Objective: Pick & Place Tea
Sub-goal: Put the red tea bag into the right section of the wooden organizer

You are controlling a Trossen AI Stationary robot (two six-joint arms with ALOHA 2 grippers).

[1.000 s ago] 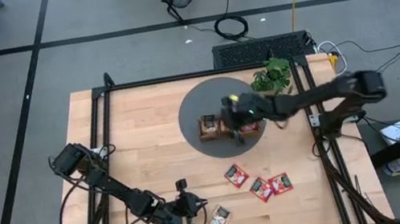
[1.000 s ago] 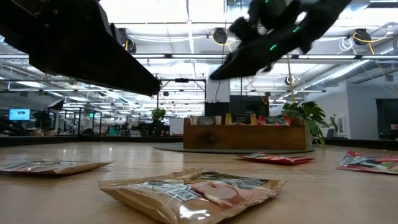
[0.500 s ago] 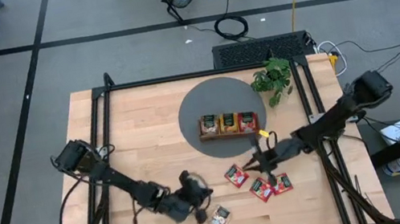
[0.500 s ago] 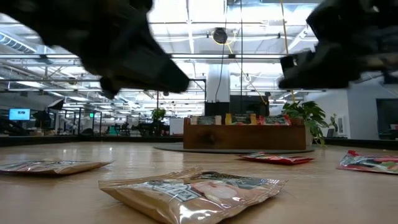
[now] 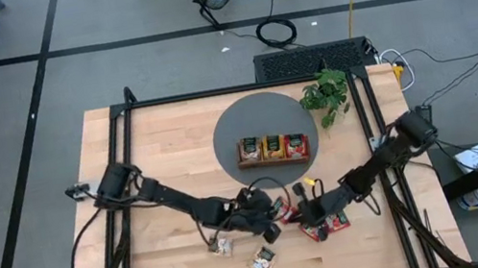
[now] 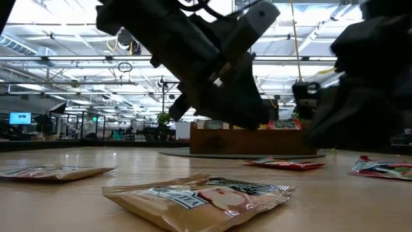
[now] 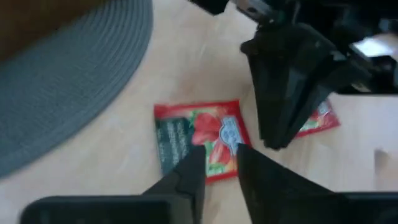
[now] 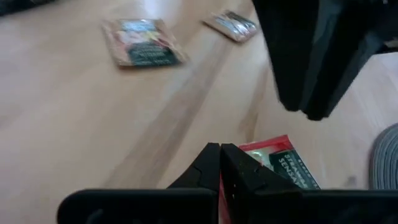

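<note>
Three red tea packets lie flat on the wooden table: one (image 5: 280,207) between my two grippers, two more (image 5: 315,230) (image 5: 336,222) just nearer. Two beige packets (image 5: 262,261) (image 5: 222,246) lie by the near edge. My left gripper (image 7: 217,152) hovers over the first red packet's (image 7: 199,137) near edge, its fingers a little apart and empty. My right gripper (image 8: 220,148) is shut, its tips at that packet's corner (image 8: 273,163). In the high view, left gripper (image 5: 271,221) and right gripper (image 5: 303,213) face each other closely. My right gripper comes in low from the table's right side, slanting down, its shut fingertips (image 8: 214,155) right beside the corner of the red packet (image 8: 249,152), which lies flat on the table. I cannot tell whether they touch it.
A wooden three-compartment tray (image 5: 275,160) with packets standing in it sits on a round grey mat (image 5: 238,129) at mid table. A green plant (image 5: 326,92) stands at the far right. Black frame rails (image 5: 125,153) run along both sides.
My left gripper has gone from the beige packets at the near edge toward the right and far side, rolling as it went, and now stands over the red packet. My right gripper has come from above the tray toward the near edge and down to the red packets.
</note>
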